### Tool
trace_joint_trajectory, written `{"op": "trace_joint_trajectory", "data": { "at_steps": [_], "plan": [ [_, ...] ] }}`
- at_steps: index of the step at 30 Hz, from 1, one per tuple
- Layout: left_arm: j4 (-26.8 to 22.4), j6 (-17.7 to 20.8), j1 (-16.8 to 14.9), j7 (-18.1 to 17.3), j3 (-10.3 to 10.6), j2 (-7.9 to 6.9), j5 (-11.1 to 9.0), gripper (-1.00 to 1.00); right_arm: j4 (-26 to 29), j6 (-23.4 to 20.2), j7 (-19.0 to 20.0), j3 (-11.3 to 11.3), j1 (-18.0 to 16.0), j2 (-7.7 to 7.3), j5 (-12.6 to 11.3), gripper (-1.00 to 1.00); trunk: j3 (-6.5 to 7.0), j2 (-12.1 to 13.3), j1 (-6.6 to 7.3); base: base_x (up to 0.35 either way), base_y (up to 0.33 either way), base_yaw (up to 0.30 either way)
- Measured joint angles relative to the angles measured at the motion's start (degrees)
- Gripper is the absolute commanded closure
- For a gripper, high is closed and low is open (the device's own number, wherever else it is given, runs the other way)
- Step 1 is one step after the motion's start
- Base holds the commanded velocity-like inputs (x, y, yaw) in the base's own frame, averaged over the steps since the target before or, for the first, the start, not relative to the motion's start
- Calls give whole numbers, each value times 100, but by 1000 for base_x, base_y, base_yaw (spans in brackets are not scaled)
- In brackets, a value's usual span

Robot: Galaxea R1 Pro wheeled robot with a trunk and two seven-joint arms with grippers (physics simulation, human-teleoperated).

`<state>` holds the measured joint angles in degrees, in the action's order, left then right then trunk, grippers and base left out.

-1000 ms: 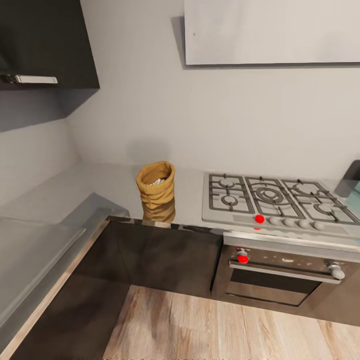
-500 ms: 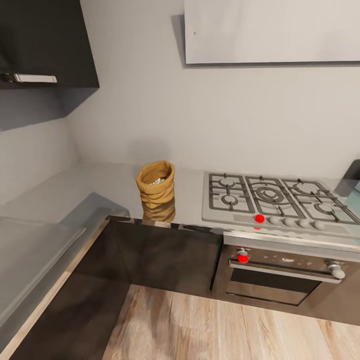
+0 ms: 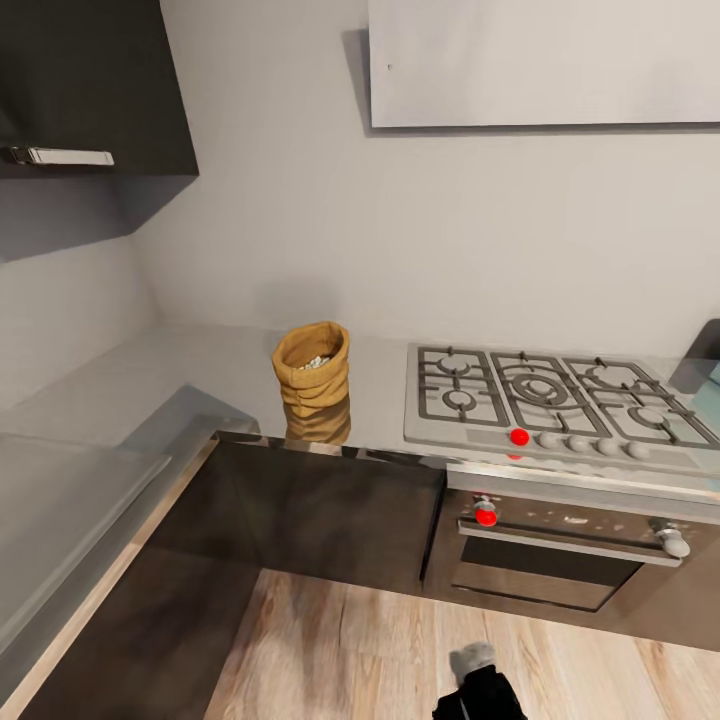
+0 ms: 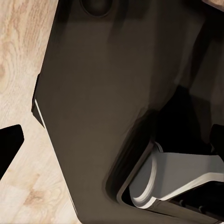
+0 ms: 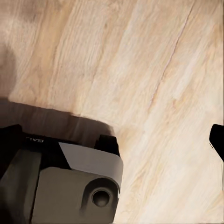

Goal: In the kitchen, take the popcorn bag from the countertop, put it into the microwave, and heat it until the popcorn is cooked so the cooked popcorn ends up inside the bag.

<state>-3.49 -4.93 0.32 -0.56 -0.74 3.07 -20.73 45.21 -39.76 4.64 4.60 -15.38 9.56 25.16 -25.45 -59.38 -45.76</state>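
Since half a second ago, a dark arm part with a grey tip (image 3: 478,680) has risen into the near edge of the head view, over the wooden floor (image 3: 400,650); the kitchen itself looks unchanged. The popcorn bag (image 3: 312,369) stands upright on the countertop (image 3: 180,390), close to its near edge, just left of the gas hob (image 3: 550,400) and apart from it. The popcorn (image 3: 318,362) shows as pale pieces inside the bag's open rolled rim. An oven (image 3: 560,550) sits below the hob. At the far right edge, a sliver of pale blue (image 3: 712,395) may be the microwave, though too little shows to be sure. Both wrist cameras look down at floorboards and the robot's own dark base (image 4: 102,102). From these views I cannot tell whether either gripper's fingers are spread or closed. For the reach, the bag looks soft, so a hold low around its body, keeping it upright, should stop the popcorn spilling; the arm should come in from the left, clear of the hob.
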Motion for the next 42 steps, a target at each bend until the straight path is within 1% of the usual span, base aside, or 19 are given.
{"op": "trace_joint_trajectory", "data": {
  "at_steps": [1,2,3,4,5,7,9,12,17,19,20,23,24,27,30,34,39,40,42],
  "plan": [
    [0,1,0,2,0,0,0,-100,314,-276,5,-4,-1,36,0,-100,0,0,0,0,0,0],
    [0,1,0,5,0,0,0,-100,740,-665,15,-20,-32,38,8,-100,0,0,0,0,0,0],
    [-1,0,0,10,0,0,-5,-100,1091,-1001,48,-95,-58,38,-4,-100,0,0,0,0,0,0],
    [-2,0,0,16,0,0,-7,-100,1388,-1309,120,-229,-102,38,-22,-100,0,0,0,0,0,0],
    [-2,0,0,20,0,0,-9,-100,1587,-1532,195,-320,-160,39,-29,-100,0,0,0,0,0,0],
    [-1,-1,0,27,0,0,-9,-100,1943,-1995,350,-433,-337,42,-36,-100,0,0,0,0,0,0],
    [-1,-1,-1,35,-2,0,-10,-100,2321,-2001,497,-491,-631,43,-42,-100,1,0,0,0,0,0],
    [-1,-1,-1,39,0,0,-8,-100,2544,-2002,629,-521,-1120,43,-50,-100,0,0,0,0,0,0],
    [-2,0,-1,33,7,0,-1,-100,2598,-2002,668,-529,-1831,43,-51,-100,0,0,0,0,0,0],
    [-2,0,-1,32,8,0,-1,-100,2601,-2002,670,-540,-2170,43,-59,-100,0,0,0,0,0,0],
    [-1,-1,-1,32,8,0,-1,-100,2596,-2002,671,-544,-2371,43,-100,-100,0,0,0,0,0,0],
    [-1,-1,0,32,8,0,-1,-100,2550,-2003,669,-550,-2972,43,-428,-100,0,0,0,0,0,0],
    [-1,-1,0,32,8,0,1,-100,2537,-2003,666,-552,-3147,43,-483,-100,0,0,0,0,0,0],
    [-2,0,-1,32,8,0,6,-100,2497,-2003,664,-554,-3508,43,-530,-100,0,0,0,0,0,0],
    [-1,-1,-1,32,8,0,8,-100,2170,-2003,663,-543,-3993,43,-543,-100,0,0,0,0,0,0],
    [-2,0,-1,27,12,0,8,-100,1709,-2003,651,-524,-4499,43,-544,-100,0,0,0,0,0,0],
    [-2,0,0,24,15,0,15,-100,1503,-2003,654,-484,-4975,43,-545,-100,0,0,0,0,0,0],
    [-2,0,0,24,15,0,16,-100,1390,-2003,656,-479,-5110,43,-546,-100,0,0,0,0,0,0],
    [-2,0,0,24,16,0,17,-100,1223,-2004,660,-445,-5272,42,-547,-100,0,0,0,0,0,0]
  ]
}}
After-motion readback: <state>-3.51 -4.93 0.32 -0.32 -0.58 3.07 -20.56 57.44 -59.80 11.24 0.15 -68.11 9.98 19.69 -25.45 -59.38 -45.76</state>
